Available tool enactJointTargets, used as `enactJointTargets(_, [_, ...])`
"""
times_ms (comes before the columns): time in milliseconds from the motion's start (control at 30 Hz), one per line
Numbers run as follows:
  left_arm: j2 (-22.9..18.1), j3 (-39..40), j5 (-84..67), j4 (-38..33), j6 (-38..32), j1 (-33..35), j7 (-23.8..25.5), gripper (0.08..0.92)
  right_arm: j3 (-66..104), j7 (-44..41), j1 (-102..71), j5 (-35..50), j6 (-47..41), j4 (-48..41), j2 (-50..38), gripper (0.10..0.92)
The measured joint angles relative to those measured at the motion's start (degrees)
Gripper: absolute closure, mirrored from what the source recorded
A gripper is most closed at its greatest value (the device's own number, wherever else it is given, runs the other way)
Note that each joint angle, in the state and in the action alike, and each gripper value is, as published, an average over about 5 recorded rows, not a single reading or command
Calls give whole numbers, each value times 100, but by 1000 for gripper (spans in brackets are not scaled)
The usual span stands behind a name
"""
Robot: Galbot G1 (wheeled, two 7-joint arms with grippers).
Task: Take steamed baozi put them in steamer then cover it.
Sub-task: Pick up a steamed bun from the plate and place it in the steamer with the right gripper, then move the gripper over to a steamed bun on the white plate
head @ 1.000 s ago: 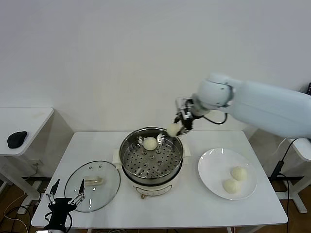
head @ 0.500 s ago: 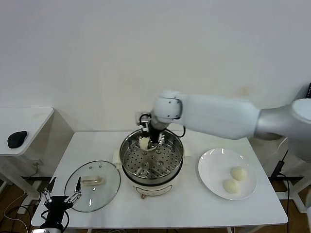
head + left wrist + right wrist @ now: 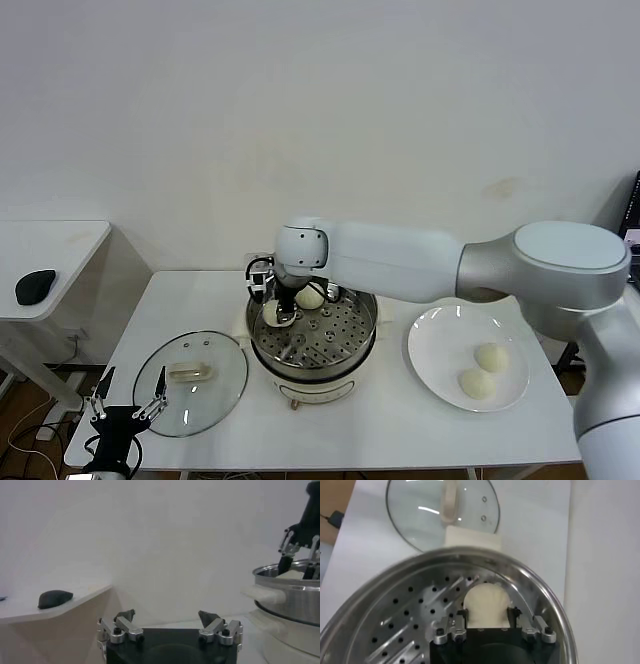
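Right claw (image 3: 276, 312) swung across to steamer (image 3: 312, 372) left side, fingers loosely bracketing a baozi (image 3: 486, 605) on the tray; left claw (image 3: 127, 397) parked, spread wide.

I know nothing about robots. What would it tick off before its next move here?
1. Second bun inside the steamer: ok, it is low over the tray near the wall.
2. Right gripper let go of it: not ok, the jaws hug it on both sides.
3. First bun clear of that gripper: ok, it sits apart at the back of the tray.
4. Plate emptied: not ok, two buns wait there.
5. Lid out of the way: ok, it lies on the table beside the steamer.
6. Left gripper idle: ok, open near the table's front edge.
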Motion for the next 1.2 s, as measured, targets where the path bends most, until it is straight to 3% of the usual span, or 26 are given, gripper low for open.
enactJointTargets(267, [11, 17, 12, -13, 16, -2, 6, 177, 1, -184, 187, -98, -4, 139, -161, 243])
enactJointTargets(367, [24, 15, 12, -26, 24, -13, 9, 177, -22, -377, 394, -203, 48, 353, -416, 209])
enactJointTargets(767, [44, 134, 40, -26, 36, -35, 19, 177, -421, -1412, 1345, -1027, 769, 1870, -2604, 203])
enactJointTargets(1200, [-14, 276, 143, -18, 57, -14, 21, 177, -659, -1667, 968, -2402, 1594, 2892, -5004, 203])
